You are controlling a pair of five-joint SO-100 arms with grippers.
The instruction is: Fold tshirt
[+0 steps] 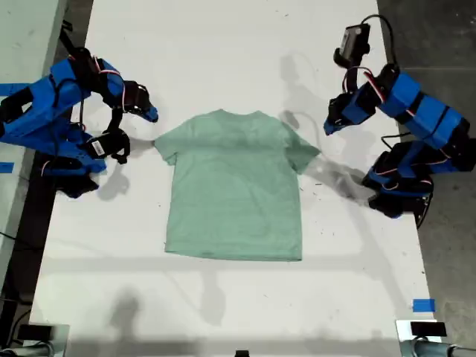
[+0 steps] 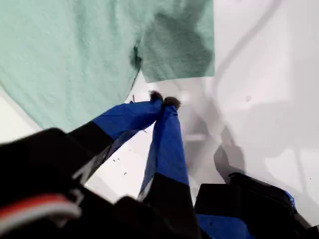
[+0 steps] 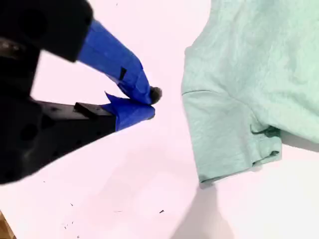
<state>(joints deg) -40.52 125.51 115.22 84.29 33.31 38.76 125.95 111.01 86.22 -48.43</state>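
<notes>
On white table, flat tshirt

Matt cloth tshirt; smooth white table.

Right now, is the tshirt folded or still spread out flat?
Spread flat: the tshirt lies open on the table, both sleeves out, no fold visible.

the white desk carries the tshirt, lying flat at its middle, neck toward the far side. a blue tape piece sticks near the exterior view's right edge.
</notes>
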